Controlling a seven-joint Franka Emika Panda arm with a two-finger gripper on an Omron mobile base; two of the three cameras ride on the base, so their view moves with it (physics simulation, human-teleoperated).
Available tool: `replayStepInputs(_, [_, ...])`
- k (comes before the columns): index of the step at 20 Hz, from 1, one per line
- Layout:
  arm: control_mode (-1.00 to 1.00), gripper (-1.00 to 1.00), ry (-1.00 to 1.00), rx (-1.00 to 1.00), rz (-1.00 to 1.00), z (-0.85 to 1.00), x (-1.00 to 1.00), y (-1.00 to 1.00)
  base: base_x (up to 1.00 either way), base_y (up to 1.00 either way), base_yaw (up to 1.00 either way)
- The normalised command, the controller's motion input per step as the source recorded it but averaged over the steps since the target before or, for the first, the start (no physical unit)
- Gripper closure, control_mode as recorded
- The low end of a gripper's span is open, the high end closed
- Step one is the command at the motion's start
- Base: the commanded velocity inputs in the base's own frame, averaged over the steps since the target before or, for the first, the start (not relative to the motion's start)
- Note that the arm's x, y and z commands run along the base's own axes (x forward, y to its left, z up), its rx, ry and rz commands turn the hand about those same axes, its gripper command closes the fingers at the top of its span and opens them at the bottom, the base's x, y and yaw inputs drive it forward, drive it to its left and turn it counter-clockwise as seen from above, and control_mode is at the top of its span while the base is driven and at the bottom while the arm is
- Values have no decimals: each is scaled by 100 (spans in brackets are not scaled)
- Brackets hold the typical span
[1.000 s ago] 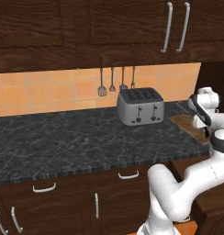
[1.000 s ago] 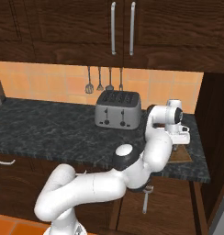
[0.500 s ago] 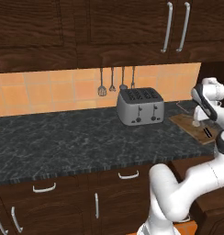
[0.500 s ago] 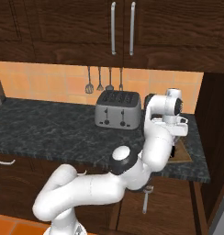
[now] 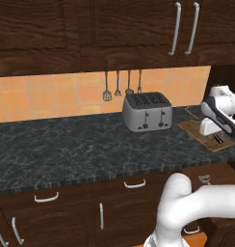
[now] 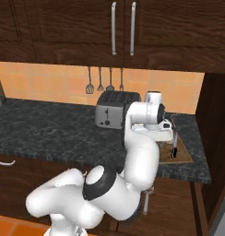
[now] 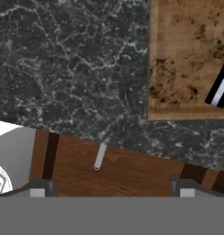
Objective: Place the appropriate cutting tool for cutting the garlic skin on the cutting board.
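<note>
The wooden cutting board [image 5: 200, 129] lies on the counter to the right of the toaster. A slim dark cutting tool [image 5: 218, 140] rests flat on it near the front edge, also seen as the dark tool [image 6: 174, 148] on the board [image 6: 182, 156]. In the hand view the board [image 7: 187, 55] fills the upper right, with the black-and-silver tool [image 7: 218, 89] at the right edge. My gripper [image 7: 111, 188] is open, fingertips [image 7: 38, 189] wide apart with nothing between them, hovering over the counter's front edge beside the board. The gripper [image 5: 208, 130] hangs beside the board. The garlic is hidden.
A silver toaster [image 5: 147, 112] stands left of the board. Utensils [image 5: 117, 86] hang on the tiled wall behind it. Upper cabinets [image 5: 138, 29] hang overhead. A wooden drawer front with a pale handle [image 7: 100, 156] lies under the counter edge. A dark side wall [image 6: 216, 138] closes the right.
My hand has lifted off the board and drawn back toward the counter's front edge. The dark tool stays lying on the board.
</note>
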Motion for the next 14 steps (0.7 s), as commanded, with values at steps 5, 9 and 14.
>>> replayStepInputs(5, [-100,-100,-14,0,0,71,-93,17,0,0,0])
replayStepInputs(9, [-100,-100,-25,0,0,74,-99,0,0,0,0])
replayStepInputs(14, [-100,-100,-31,-1,0,45,-90,18,0,0,0])
